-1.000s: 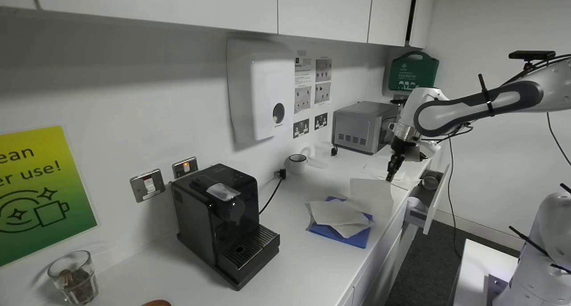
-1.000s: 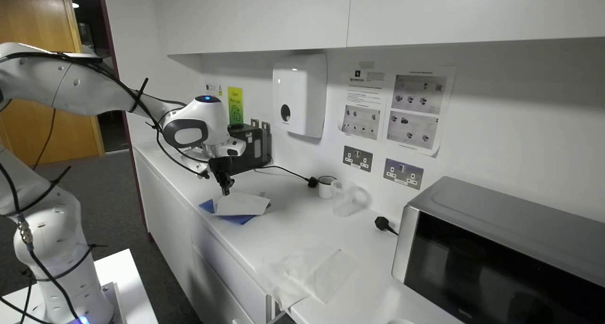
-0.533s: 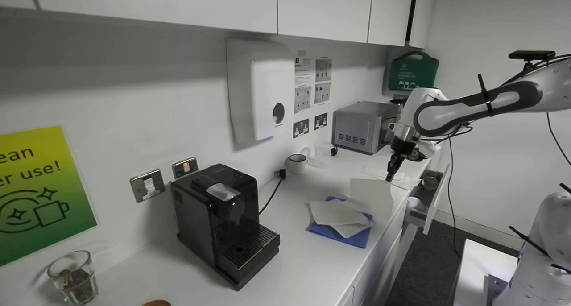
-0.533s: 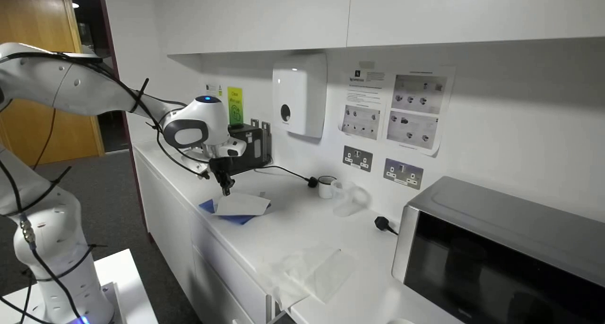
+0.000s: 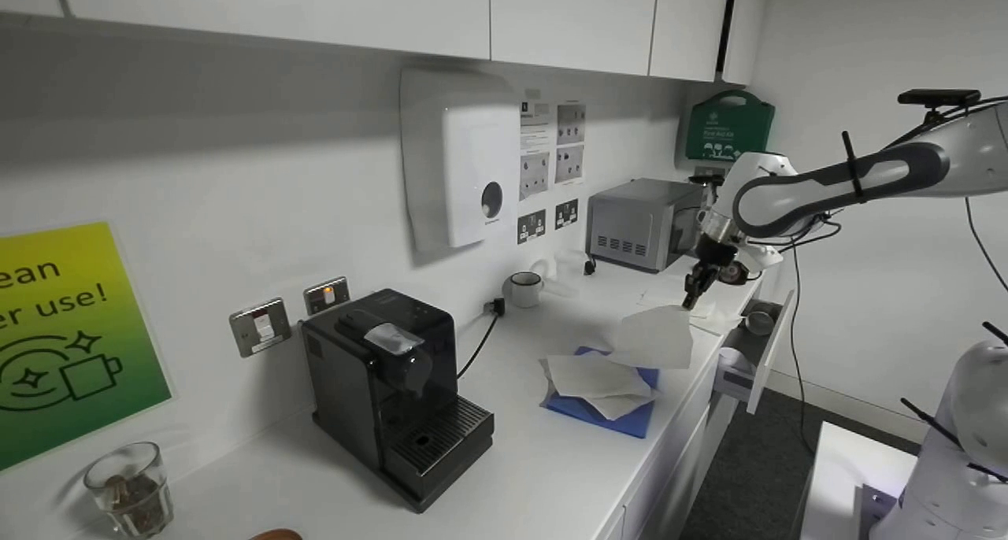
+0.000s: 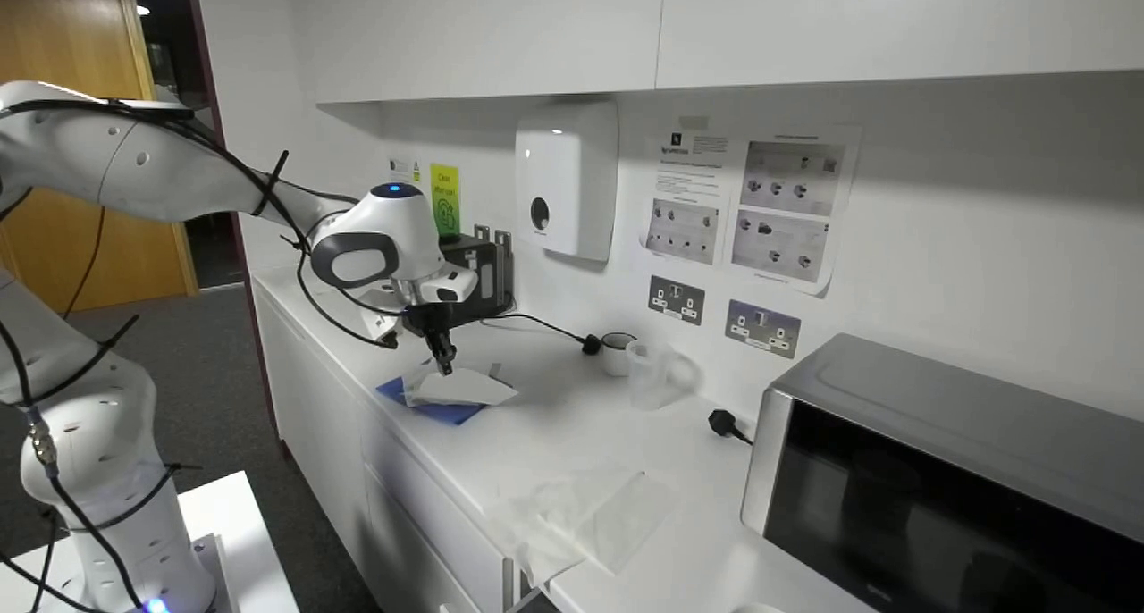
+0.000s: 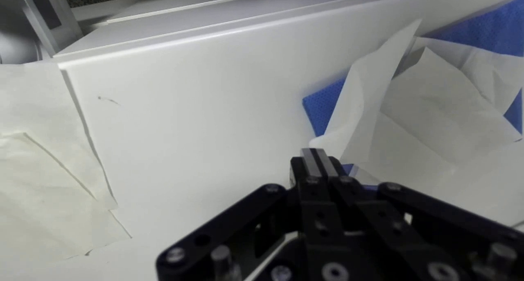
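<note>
Paper [image 5: 654, 338] is pinched by the gripper [image 7: 314, 152]; a poster [image 5: 79, 249] shows "use!"

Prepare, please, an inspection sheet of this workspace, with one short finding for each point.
Surface: white countertop; a drawer stands open at its edge.
Things in work: white sheet, partly raised; more papers lie on a blue cloth.
Clutter: white mug, clear jug, loose thin sheets.
Fingers: closed together, pinching the white sheet.
Cables: black cables along the arm; a black plug near the mug, another plug near the microwave.
Surroundings: coffee machine, wall dispenser, green first aid kit.
</note>
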You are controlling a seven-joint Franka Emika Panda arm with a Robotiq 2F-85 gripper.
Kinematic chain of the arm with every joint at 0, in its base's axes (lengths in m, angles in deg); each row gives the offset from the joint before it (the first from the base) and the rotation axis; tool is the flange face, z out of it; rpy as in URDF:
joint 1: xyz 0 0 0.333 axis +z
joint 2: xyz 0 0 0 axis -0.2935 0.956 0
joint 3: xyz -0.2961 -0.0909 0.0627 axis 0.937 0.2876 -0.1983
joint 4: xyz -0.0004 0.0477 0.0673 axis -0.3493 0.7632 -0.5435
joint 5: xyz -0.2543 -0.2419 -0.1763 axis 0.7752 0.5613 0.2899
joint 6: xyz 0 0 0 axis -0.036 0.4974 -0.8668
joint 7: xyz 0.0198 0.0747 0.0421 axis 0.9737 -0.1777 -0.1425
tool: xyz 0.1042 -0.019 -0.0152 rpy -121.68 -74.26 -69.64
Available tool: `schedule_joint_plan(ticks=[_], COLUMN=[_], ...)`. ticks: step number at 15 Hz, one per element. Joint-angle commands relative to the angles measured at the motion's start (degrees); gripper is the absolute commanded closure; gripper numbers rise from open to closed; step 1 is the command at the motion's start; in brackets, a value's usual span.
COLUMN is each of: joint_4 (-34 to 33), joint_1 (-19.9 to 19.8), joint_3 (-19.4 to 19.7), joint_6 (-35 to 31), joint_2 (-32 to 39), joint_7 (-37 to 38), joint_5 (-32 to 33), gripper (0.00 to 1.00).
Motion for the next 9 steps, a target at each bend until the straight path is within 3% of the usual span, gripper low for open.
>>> schedule_joint_plan(ticks=[1, 9], joint_4=[-1.7, -4.9], joint_1=[-2.1, -8.2], joint_3=[1.8, 5.8], joint_6=[-2.8, -4.7], joint_2=[2.7, 5.2], joint_7=[1.3, 4.5], joint_5=[1.3, 3.4], gripper=[1.0, 1.0])
